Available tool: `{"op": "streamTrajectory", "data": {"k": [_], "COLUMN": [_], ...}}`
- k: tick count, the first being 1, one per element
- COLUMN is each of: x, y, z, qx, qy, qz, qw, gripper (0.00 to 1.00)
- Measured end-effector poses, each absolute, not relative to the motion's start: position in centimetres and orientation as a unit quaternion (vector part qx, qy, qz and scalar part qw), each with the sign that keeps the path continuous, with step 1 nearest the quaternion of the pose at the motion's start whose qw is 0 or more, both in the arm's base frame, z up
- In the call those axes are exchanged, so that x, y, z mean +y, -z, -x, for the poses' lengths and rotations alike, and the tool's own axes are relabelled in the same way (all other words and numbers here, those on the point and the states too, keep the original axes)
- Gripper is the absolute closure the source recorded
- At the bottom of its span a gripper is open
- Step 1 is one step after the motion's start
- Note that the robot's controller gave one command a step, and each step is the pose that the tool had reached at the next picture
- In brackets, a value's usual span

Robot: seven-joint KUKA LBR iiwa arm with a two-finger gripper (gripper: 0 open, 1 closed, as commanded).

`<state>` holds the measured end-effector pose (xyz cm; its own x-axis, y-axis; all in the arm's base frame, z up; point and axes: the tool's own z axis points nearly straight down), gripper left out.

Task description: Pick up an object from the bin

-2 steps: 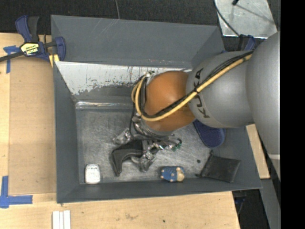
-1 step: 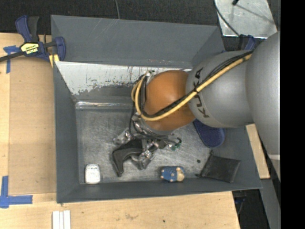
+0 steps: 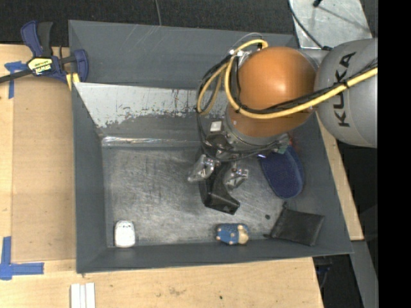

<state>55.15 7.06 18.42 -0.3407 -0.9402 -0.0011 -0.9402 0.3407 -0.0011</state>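
Here, in the camera view, the tool (image 3: 219, 174) stands mid-floor in the bin (image 3: 87, 172), fingers spread wide and flanking the upper end of a black block (image 3: 222, 199); the block's long axis runs from between them toward the view's lower edge, slightly rightward.

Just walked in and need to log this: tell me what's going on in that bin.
The KUKA arm reaches in from the right, and its gripper is low over a black block near the middle of the bin. A blue oval pad, a flat black piece, a small blue-and-yellow toy and a white thing lie untouched around it.
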Motion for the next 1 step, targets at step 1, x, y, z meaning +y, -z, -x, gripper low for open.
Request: {"op": "streamTrajectory", "data": {"k": [1], "x": [6.63], "y": [-25.05], "z": [-55.51], "qx": [0.809], "qy": [0.001], "qz": [0.588], "qw": [0.002], "gripper": [1.00]}}
